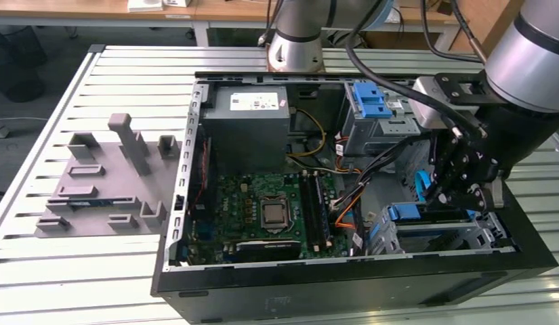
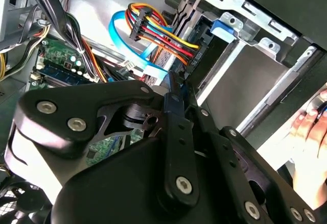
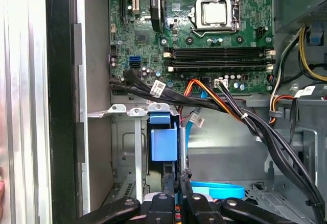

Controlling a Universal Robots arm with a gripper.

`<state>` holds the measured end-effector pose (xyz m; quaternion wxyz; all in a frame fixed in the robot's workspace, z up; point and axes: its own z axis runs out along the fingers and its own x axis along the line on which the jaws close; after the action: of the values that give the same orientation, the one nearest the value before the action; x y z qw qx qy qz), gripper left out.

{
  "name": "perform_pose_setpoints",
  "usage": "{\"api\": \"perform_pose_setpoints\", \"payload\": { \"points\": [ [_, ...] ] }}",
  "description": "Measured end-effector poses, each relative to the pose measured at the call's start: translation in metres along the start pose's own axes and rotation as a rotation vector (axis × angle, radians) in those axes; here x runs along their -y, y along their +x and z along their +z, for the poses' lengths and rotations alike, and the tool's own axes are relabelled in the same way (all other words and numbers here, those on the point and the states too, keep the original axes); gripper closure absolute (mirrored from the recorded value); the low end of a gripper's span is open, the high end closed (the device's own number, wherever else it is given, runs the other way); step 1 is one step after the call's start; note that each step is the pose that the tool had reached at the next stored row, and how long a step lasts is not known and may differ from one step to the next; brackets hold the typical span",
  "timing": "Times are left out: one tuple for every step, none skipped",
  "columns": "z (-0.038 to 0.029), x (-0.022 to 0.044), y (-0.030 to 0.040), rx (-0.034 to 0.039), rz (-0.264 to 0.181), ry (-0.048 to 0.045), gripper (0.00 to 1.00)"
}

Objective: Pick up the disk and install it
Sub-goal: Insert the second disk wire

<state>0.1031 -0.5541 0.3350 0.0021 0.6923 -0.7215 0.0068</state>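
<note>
Closest to the wrist cameras, the gripper (image 3: 178, 185) reached down into the front corner of an open computer case, its two black fingers drawn almost together and pinching a thin blue-edged strip that looked like the side rail of the disk (image 3: 163, 142). The disk stood on edge, partly sunk into the metal drive bay (image 3: 130, 147), its blue plastic end facing the first wrist camera; from the exterior view it sat just below the gripper, by the case's front wall. Just beside the fingers a bundle of red, orange and yellow power wires (image 2: 158, 32) and a flat blue data cable (image 2: 120, 35) curved across the bay's mouth, and a thick black cable bundle (image 3: 255, 127) ran close past it. Those cables looked likely to snag or be trapped under the disk if it were pushed further, and with so narrow a grip on one rail the disk might tilt and jam against the bay's wall. Beyond lay the green motherboard (image 3: 214, 35). A person's hand (image 2: 309, 124) rested outside the case wall, near enough to be struck if the arm swung. Farther off, a grey fixture block (image 1: 108, 183) sat on the slatted table (image 1: 80, 271).
</note>
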Motion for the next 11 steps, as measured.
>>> {"api": "perform_pose_setpoints", "payload": {
  "points": [
    [0.0001,0.0003,0.0000,-0.0001,0.000,0.0000,0.84],
    [0.0003,0.0006,0.0000,0.0000,0.000,0.0000,0.84],
    [0.0004,0.0008,0.0000,0.0000,0.000,0.0000,0.84],
    [0.0005,0.0010,-0.0001,0.0000,0.000,0.0000,0.84],
    [0.0006,0.0013,-0.0001,0.0000,0.000,0.0000,0.84],
    [0.0007,0.0015,-0.0001,0.0001,0.000,0.0000,0.84],
    [0.0008,0.0015,-0.0001,0.0005,0.000,0.0000,0.84],
    [0.0009,0.0016,-0.0001,0.0007,-0.001,-0.0001,0.84],
    [0.0010,0.0017,-0.0001,0.0007,-0.001,-0.0001,0.84],
    [0.0010,0.0019,-0.0001,0.0006,-0.001,-0.0001,0.84],
    [0.0011,0.0022,-0.0001,0.0006,-0.001,-0.0001,0.84]
  ]
}}
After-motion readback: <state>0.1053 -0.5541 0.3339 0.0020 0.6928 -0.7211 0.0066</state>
